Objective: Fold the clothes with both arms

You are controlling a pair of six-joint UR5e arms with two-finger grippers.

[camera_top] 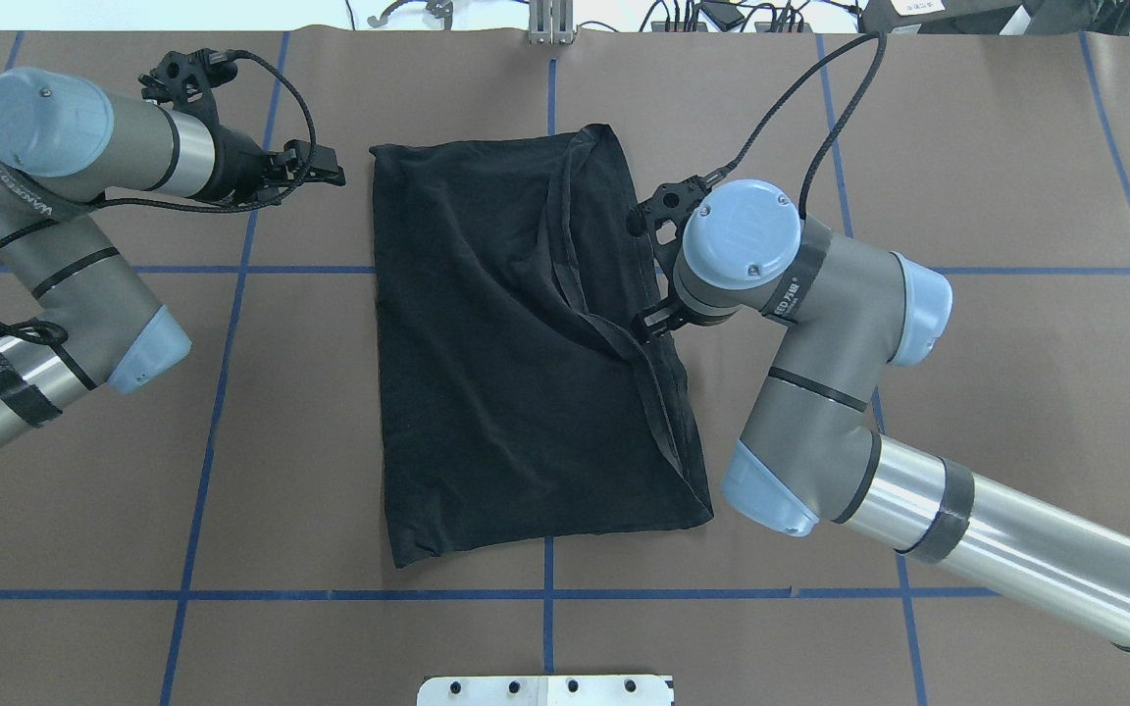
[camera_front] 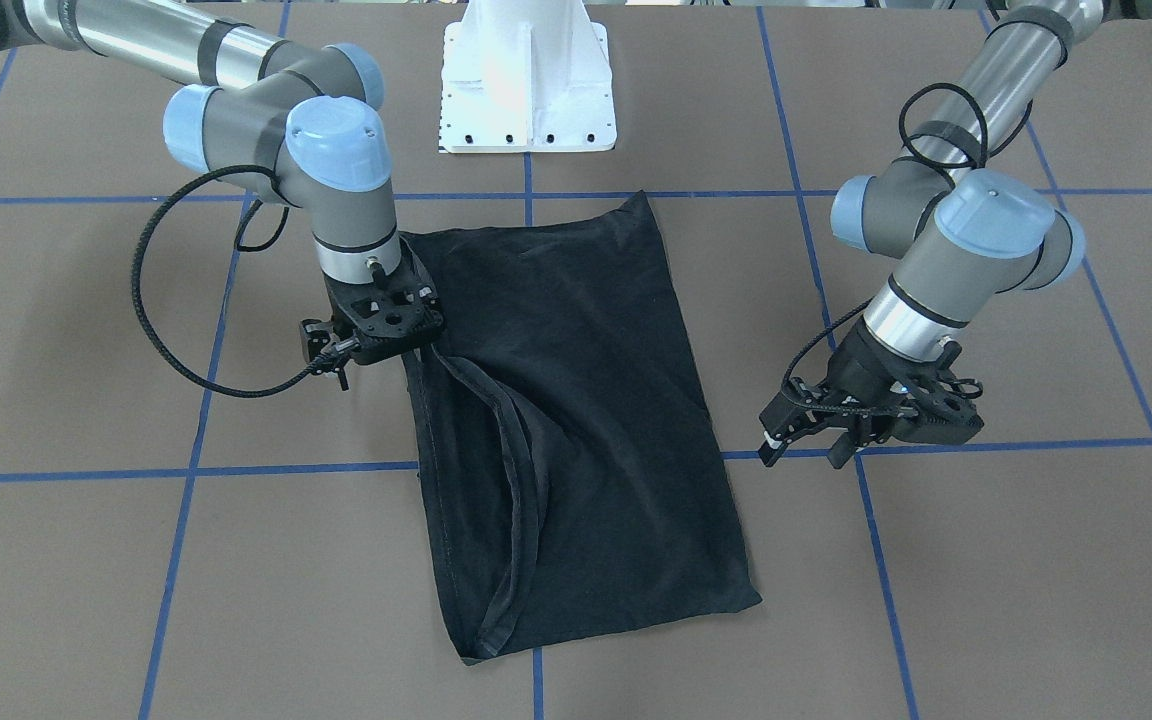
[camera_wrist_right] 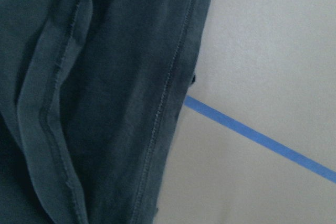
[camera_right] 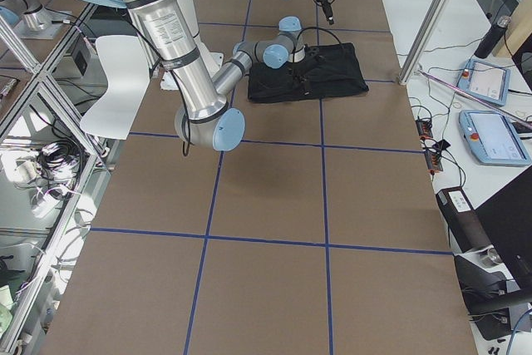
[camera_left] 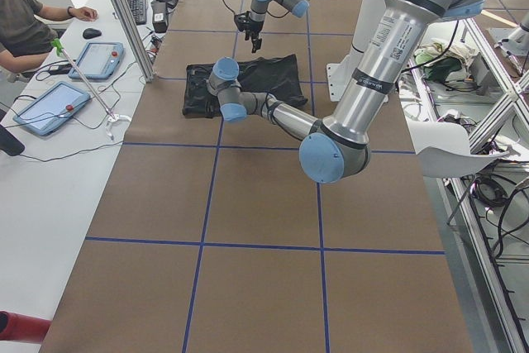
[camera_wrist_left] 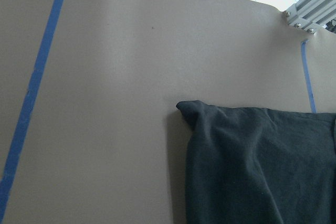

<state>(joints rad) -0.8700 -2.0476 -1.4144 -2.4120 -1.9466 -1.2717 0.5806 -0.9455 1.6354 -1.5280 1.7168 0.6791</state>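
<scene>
Shirt [camera_top: 516, 363] lies folded on table [camera_top: 967, 147]. Left gripper [camera_front: 804, 448] beside it, jaws spread, empty. Right gripper [camera_top: 650, 322] at its edge; jaws open.

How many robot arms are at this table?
2. The left arm reaches beside the far left corner of the shirt, clear of it. The right arm bends over the shirt's right edge. None seems hidden.

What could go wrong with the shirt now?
1. The right arm hovers above the shirt's edge. A pull from that one side might drag or skew the whole shirt.
2. The left arm's jaws stand open, off the cloth, so that side is not held.
3. The raised hem ridge might bunch in the next fold.
</scene>
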